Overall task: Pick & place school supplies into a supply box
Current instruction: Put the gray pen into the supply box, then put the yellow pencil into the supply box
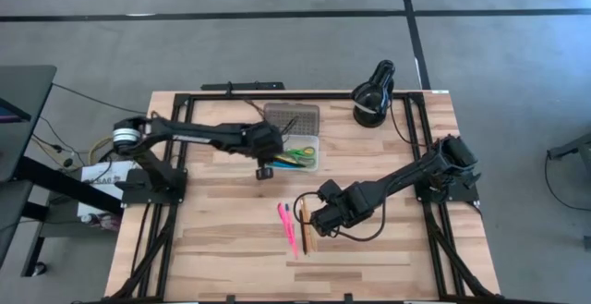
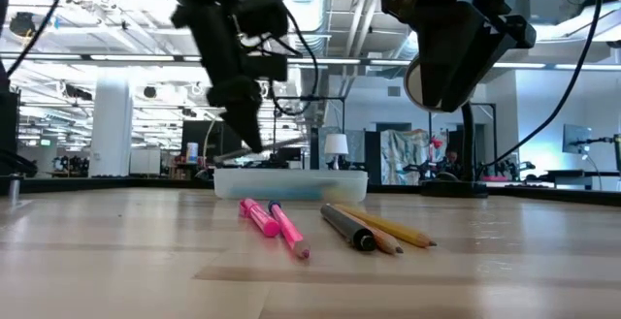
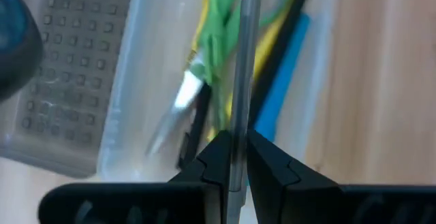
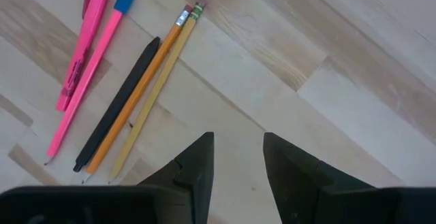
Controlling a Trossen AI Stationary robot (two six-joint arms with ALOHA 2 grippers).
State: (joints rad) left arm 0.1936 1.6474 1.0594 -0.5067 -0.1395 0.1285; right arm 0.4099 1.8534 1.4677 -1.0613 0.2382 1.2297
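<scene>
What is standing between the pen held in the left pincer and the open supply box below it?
Nothing visible. The left pincer is shut on a thin grey pen directly over the open supply box, which holds scissors and other supplies; its lid lies aside.

Both my arms are out over the table, left one gripping, right one empty.

My left arm reaches in from its base at the table's left edge, stretched nearly straight across toward the middle of the far half, wrist bent down; its left gripper [image 1: 264, 170] has the fingers [image 3: 216, 157] pinched tight on a thin grey pen [image 3: 242, 81] that lies nearly level between them. My right arm comes from its base at the right edge, angled diagonally toward the table's centre, elbow low, and the right gripper [image 1: 310, 219] hovers with its fingers [image 4: 197, 163] parted, nothing between them.
</scene>
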